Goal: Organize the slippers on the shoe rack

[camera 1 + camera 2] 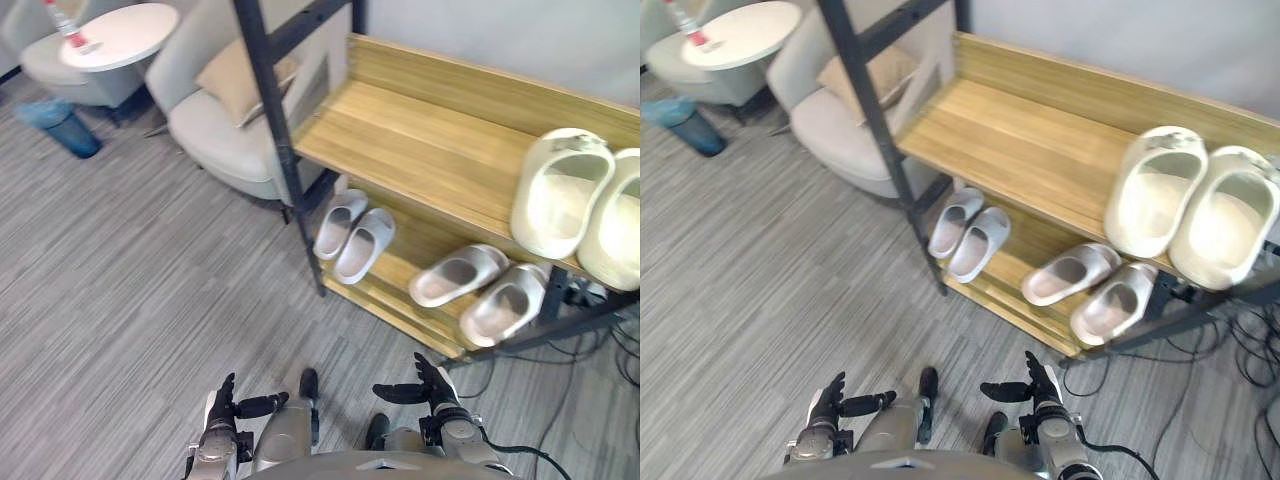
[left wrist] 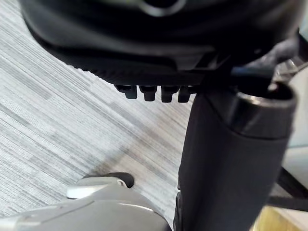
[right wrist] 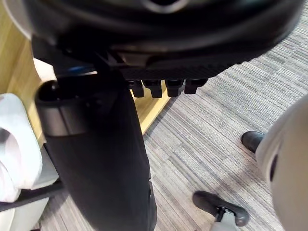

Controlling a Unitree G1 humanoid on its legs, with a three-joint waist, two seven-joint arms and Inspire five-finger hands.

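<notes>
1. Both hands sit low in front of the rack [image 1: 420, 140]. The left hand [image 1: 222, 405] and right hand [image 1: 437, 392] have fingers straight and thumbs out, with nothing in either.
2. All the slippers are on the rack. The big pair [image 1: 560, 195] is on the top shelf, far right, at the front edge. The left pair [image 1: 355, 235] is on the lower shelf, snug side by side. The right pair [image 1: 480, 285] is on the lower shelf too, skewed, one further forward than its mate.
3. My read: no reach has begun yet, and the right pair looks the untidiest, so start there.
4. The right hand is nearest. Send it in low under the top shelf so it clears the shelf edge.
5. Take one slipper by its side wall and turn it parallel to its mate. Then nudge both back from the front edge.
6. Watch the big pair above. A knock from a rising arm could tip it off.
</notes>
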